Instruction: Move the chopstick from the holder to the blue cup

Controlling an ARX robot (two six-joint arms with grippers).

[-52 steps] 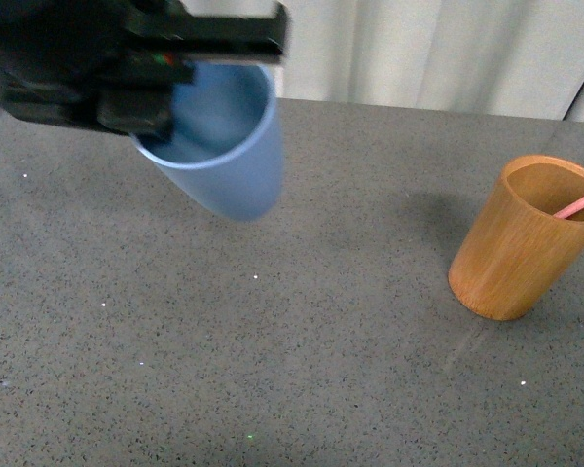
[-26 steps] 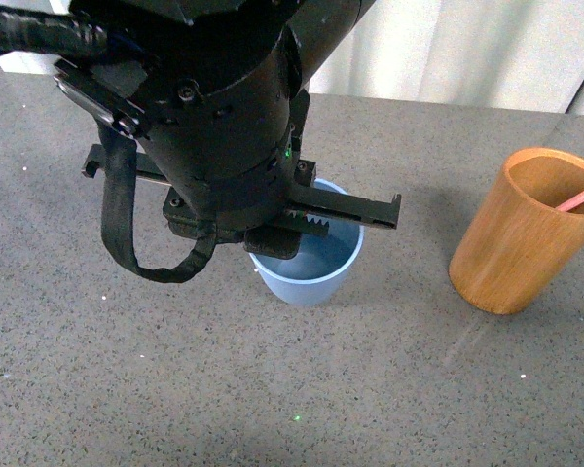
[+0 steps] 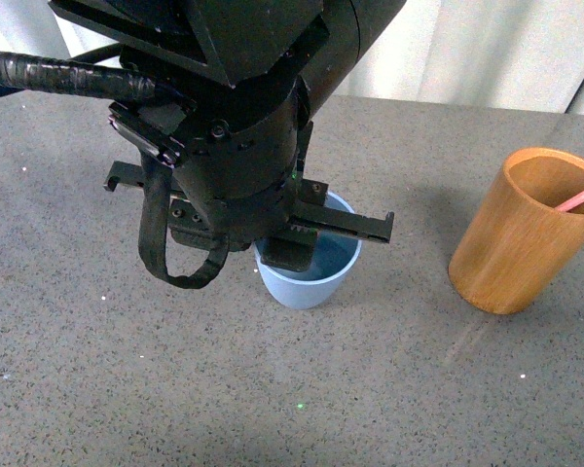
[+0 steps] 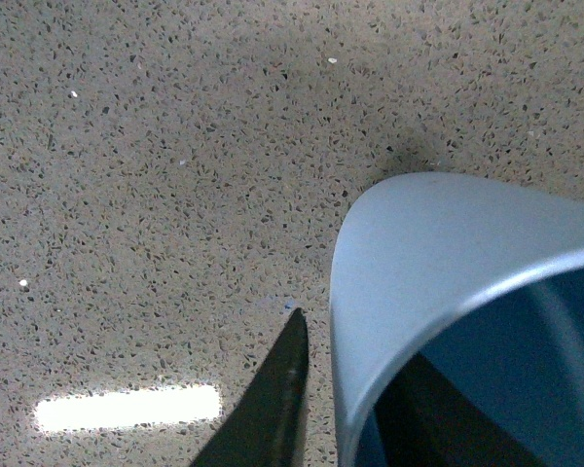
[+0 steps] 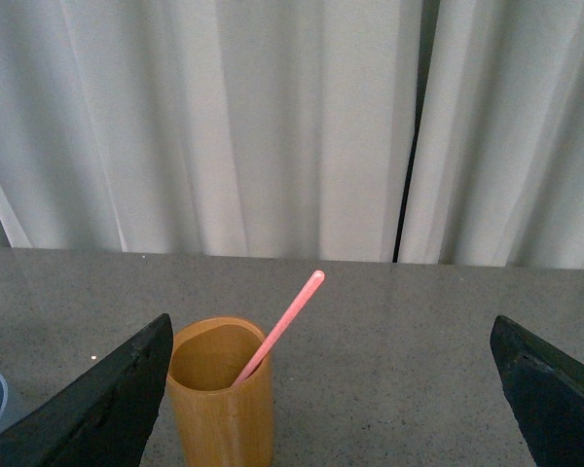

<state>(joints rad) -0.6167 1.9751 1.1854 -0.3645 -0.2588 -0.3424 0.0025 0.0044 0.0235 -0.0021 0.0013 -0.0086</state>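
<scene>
Left gripper [image 4: 355, 350] straddles blue cup [image 4: 419, 253] wall, outer finger just clear, so cup looks set down. Right gripper [image 5: 331, 326] wide, chopstick [image 5: 282, 326] centred ahead between fingers, lined up for pick.

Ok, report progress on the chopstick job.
Done: cup stands upright. In hand: left pincer straddles its rim, jaws apart. Left: chopstick leans in the holder, untouched; right pincer, open and empty, faces it; the whole transfer remains.
</scene>
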